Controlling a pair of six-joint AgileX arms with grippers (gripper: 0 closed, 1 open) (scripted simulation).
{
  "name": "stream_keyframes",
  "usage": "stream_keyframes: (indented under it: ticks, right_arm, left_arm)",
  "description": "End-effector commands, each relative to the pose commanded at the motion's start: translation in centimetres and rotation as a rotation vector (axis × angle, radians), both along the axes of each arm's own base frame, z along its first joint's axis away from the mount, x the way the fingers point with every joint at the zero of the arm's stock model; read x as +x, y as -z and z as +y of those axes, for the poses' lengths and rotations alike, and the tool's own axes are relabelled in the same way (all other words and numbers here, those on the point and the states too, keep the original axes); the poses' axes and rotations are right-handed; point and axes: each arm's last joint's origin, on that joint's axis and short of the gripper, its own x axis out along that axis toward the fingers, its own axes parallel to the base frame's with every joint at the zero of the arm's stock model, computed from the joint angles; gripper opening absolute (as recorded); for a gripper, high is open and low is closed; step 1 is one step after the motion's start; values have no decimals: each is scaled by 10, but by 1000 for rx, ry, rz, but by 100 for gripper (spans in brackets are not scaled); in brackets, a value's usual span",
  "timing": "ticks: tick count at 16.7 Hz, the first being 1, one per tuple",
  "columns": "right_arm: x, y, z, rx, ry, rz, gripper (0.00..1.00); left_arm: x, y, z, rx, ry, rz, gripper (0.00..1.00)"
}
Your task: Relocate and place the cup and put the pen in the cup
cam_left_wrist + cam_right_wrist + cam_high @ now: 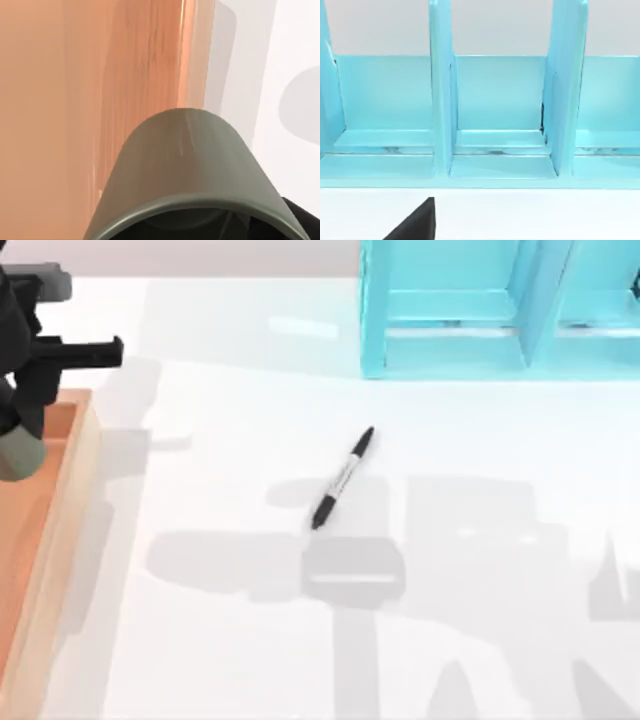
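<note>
Cup (20, 452) held over wooden tray (60, 500) at far left, pinched in left gripper (25, 390) jaws (relocation step underway). Pen (342, 478) lying mid-worktop (480, 440). Next: set cup down upright, then fetch pen.

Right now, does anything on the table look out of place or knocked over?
Nothing is spilled or damaged. The pen lies flat and diagonal on the white table. The cup is off the table, held at the left end effector over the wooden tray.
</note>
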Motion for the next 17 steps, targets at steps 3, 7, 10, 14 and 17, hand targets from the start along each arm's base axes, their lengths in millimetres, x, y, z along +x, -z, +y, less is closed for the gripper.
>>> stream_keyframes:
  ticks: [3,7,10,14,17]
  right_arm:
    - [0,0,0,0,0,0,100]
    - [0,0,0,0,0,0,100]
    - [0,0,0,0,0,0,100]
    - [0,0,0,0,0,0,100]
    - [0,0,0,0,0,0,100]
  left_arm:
    - [-17,-15,-31,2,56,46,0]
    - [-21,-18,-37,3,66,55,0]
    - [-17,-8,-42,7,64,72,0]
    - [-6,27,-85,16,60,56,0]
    - [-5,54,-126,6,62,23,0]
